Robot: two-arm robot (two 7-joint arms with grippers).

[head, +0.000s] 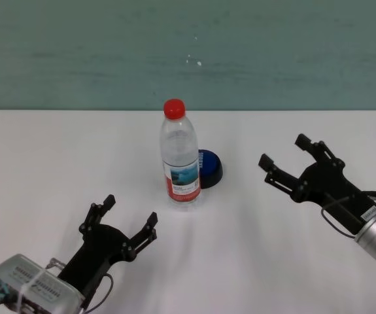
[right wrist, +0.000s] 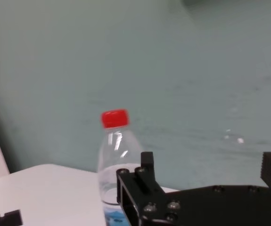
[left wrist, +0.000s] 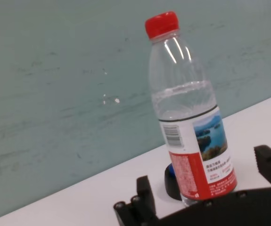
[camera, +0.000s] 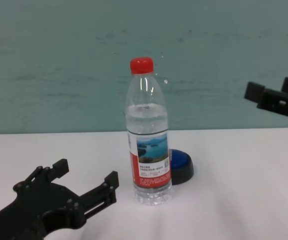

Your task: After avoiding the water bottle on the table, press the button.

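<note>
The water bottle stands upright mid-table, clear with a red cap and a red-and-white label; it also shows in the chest view and left wrist view. Right behind it, partly hidden, sits the blue-domed button on its black base. My left gripper is open near the front, short of the bottle and to its left. To the right of the bottle and button, my right gripper hovers open above the table, holding nothing. In the right wrist view the bottle lies beyond one finger.
A teal wall runs behind the table's far edge. Bare white tabletop spreads to the left and right of the bottle.
</note>
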